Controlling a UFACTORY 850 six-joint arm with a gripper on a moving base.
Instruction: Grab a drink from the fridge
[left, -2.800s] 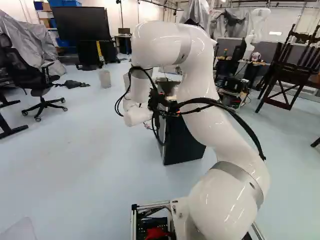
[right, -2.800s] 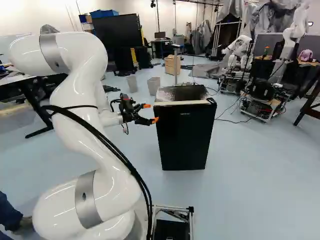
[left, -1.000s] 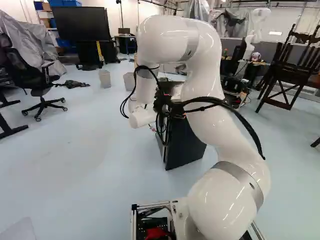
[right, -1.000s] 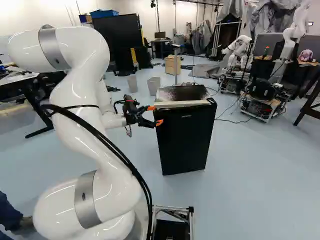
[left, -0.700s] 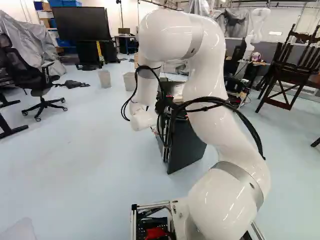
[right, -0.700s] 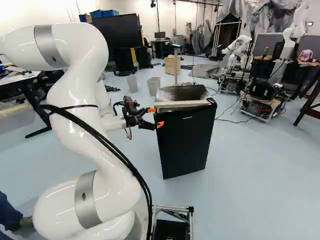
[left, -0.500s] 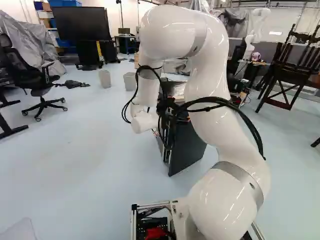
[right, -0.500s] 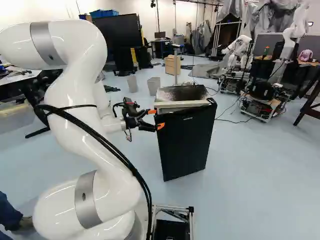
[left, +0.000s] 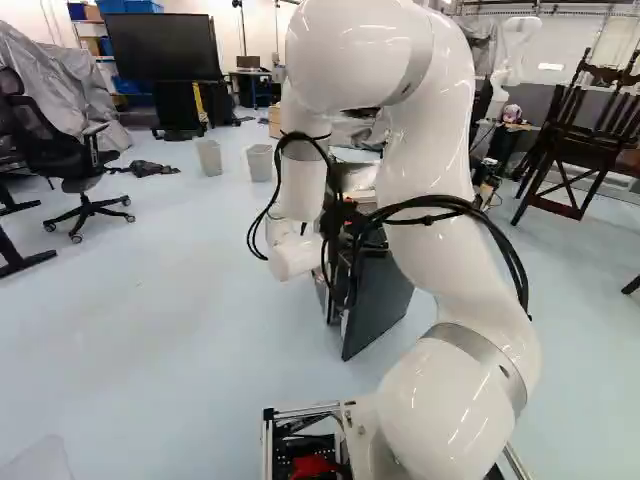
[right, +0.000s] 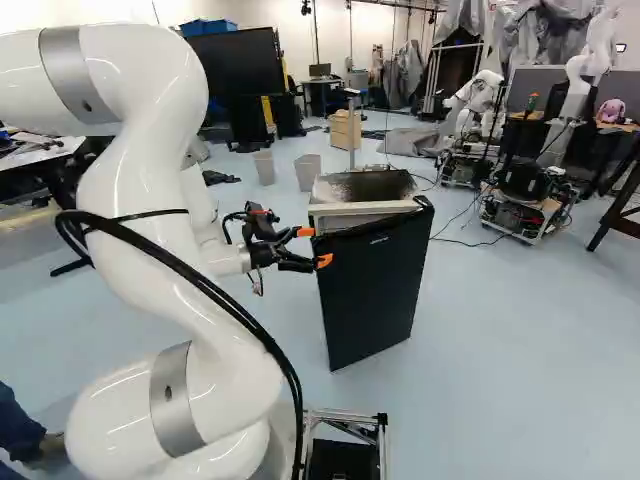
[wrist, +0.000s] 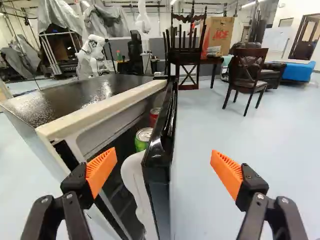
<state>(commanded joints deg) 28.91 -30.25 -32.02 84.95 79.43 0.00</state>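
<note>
Could lose the door (wrist: 158, 190) of the fridge (wrist: 95, 95) with the hand (wrist: 164, 151) wide open, gripping nothing, or bump cans (wrist: 143, 138) inside by poking too deep.

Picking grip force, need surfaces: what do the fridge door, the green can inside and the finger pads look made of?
Fridge door: glossy black, sharp highlights along its top edge; plastic trim or painted metal, can't tell which.
Green can: likely thin metal, given the shiny silver lid.
Finger pads: matte orange, fine ridges; probably rubber or flexible plastic.
</note>
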